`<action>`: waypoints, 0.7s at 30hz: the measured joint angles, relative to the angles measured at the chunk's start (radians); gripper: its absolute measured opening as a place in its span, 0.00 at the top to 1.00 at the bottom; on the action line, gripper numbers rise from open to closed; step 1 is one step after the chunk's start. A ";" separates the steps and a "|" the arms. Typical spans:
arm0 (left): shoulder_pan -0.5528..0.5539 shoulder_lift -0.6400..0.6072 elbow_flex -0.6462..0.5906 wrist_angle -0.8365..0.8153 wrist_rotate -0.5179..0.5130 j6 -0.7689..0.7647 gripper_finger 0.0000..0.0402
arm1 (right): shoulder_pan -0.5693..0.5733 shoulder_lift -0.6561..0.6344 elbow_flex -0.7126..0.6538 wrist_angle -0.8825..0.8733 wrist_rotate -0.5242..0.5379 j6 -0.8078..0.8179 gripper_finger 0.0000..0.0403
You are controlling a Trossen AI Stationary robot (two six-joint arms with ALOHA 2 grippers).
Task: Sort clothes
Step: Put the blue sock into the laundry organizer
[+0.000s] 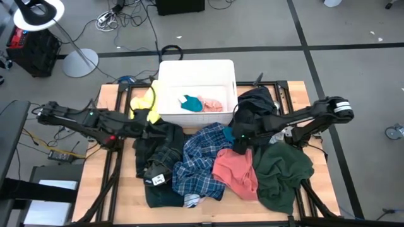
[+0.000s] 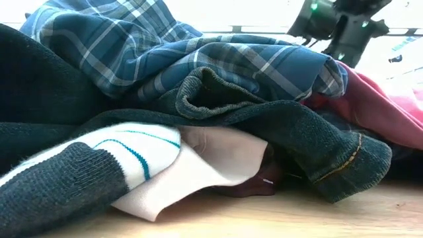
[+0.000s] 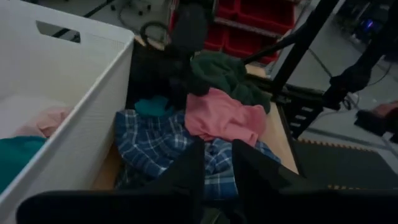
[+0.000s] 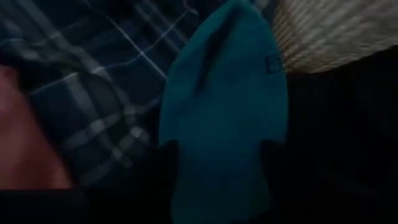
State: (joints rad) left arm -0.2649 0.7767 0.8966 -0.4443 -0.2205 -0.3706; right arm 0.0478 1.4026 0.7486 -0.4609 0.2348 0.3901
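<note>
Nearest the low camera lies a white sock with teal stripes (image 2: 132, 155), tucked under a dark knit garment (image 2: 310, 142) with the blue plaid shirt (image 2: 198, 59) heaped on top. From above, you see the clothes piled across the wooden table (image 1: 95, 189): the plaid shirt at centre, a salmon pink garment (image 1: 235, 171) beside it, a dark green garment (image 1: 283, 169) to its right, a black garment (image 1: 255, 101) near the bin's right wall, and a yellow piece (image 1: 146, 106) at the bin's left wall. The white bin (image 1: 197, 68) already holds a teal item (image 1: 191, 103) and a pale pink one (image 1: 213, 104).

Your right gripper (image 1: 240, 140) is down on the pile between the plaid shirt and the black garment; its wrist view shows a teal garment (image 4: 224, 106) directly ahead, with the jaws spread wide around it and not closed on it. Your left gripper (image 3: 216, 163) hovers over the dark clothes left of the plaid shirt, its fingers (image 3: 186, 171) partly apart and holding nothing.
</note>
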 joint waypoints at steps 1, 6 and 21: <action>0.000 -0.020 -0.008 -0.001 0.000 0.000 0.78 | -0.005 0.016 0.000 0.008 0.002 0.001 0.44; 0.000 -0.078 -0.025 0.001 0.000 -0.001 0.78 | -0.018 0.052 0.013 -0.006 0.022 0.082 0.66; 0.001 -0.069 -0.025 0.096 0.000 -0.001 0.78 | 0.070 -0.065 0.454 -0.517 0.136 0.105 0.99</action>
State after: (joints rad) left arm -0.2638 0.7077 0.8711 -0.3485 -0.2207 -0.3717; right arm 0.1181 1.3374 1.2029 -0.9780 0.3704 0.4950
